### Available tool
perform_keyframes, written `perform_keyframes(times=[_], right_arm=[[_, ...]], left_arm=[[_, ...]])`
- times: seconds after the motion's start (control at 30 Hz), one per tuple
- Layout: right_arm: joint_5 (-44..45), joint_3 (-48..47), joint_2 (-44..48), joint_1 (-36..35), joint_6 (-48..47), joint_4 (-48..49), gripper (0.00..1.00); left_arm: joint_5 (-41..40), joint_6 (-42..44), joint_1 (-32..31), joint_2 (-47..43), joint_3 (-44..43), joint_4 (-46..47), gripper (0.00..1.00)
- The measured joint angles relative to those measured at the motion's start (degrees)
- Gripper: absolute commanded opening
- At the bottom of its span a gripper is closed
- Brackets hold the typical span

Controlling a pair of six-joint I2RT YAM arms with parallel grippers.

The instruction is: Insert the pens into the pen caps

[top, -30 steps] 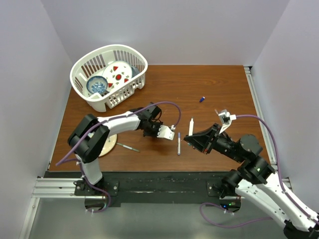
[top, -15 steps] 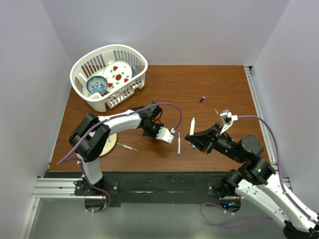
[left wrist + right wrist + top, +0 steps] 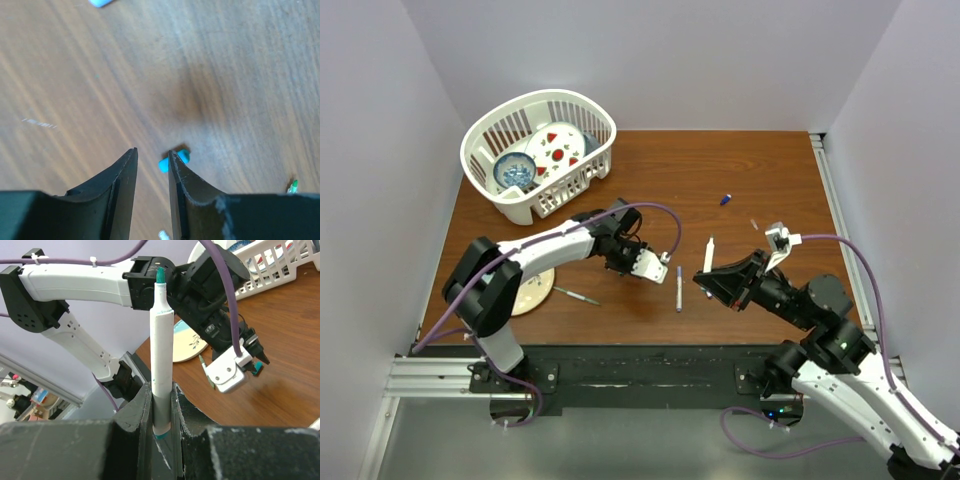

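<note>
Just past the left gripper lies a teal cap.

This is a robotics lab test cell, not a lived-in room. A brown wooden tabletop sits boxed in by plain pale partition walls. Two robot arms, the left arm and the right arm, are bolted to a black base plate on an aluminium rail. Purple cables trail from the arms. A white plastic basket of dishes serves as a prop.
</note>
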State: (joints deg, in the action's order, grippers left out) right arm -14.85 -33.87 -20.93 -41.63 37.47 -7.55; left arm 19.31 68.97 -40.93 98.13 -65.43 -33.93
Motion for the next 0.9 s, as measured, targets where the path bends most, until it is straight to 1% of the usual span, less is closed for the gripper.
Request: perform_keyframes(times=[0.17, 0.27, 0.3, 0.47, 0.5, 0.53, 0.6, 0.7, 0.77, 0.83, 0.9], right_arm=[[0.0, -0.5, 1.4, 0.0, 0.0, -1.4, 0.00], [0.2, -1.2, 2.3, 0.0, 0.0, -2.3, 0.00], [0.3, -1.3, 2.6, 0.0, 0.0, -2.4, 0.00], [0.4, -1.9, 4.0, 0.0, 0.1, -2.9, 0.00], [0.4, -2.0, 4.3, 0.0, 0.1, -3.1, 0.00], [0.4, -2.2, 4.5, 0.0, 0.1, -3.3, 0.00], [0.5, -2.7, 4.9, 0.0, 0.1, -4.1, 0.00], [0.7, -3.7, 4.9, 0.0, 0.0, -5.2, 0.00], [0.9, -3.8, 4.9, 0.0, 0.0, -5.5, 0.00], [0.9, -3.8, 4.9, 0.0, 0.0, -5.8, 0.00], [0.9, -3.8, 4.8, 0.0, -0.1, -5.8, 0.00]], left_arm=[[-2.6, -3.0, 0.0, -3.4, 1.0, 2.6, 0.36], [-5.8, -7.4, 0.0, -5.1, 1.3, 5.2, 0.36], [-7.2, -9.1, 0.0, -5.4, 1.2, 5.9, 0.37], [-20.4, -21.6, -0.4, -5.4, -4.5, 6.7, 0.40], [-22.7, -23.1, -0.4, -5.4, -5.5, 7.0, 0.67], [-25.5, -25.0, -0.4, -5.4, -6.6, 7.6, 1.00], [-30.8, -28.0, -0.4, -5.6, -7.5, 10.2, 1.00], [-39.6, -35.0, -0.3, -6.3, -7.8, 13.4, 1.00], [-45.2, -41.5, 0.1, -6.3, -10.0, 13.2, 1.00], [-49.4, -47.3, 0.6, -5.7, -14.4, 10.7, 1.00], [-53.1, -54.0, 1.2, -4.7, -20.0, 8.6, 0.92]])
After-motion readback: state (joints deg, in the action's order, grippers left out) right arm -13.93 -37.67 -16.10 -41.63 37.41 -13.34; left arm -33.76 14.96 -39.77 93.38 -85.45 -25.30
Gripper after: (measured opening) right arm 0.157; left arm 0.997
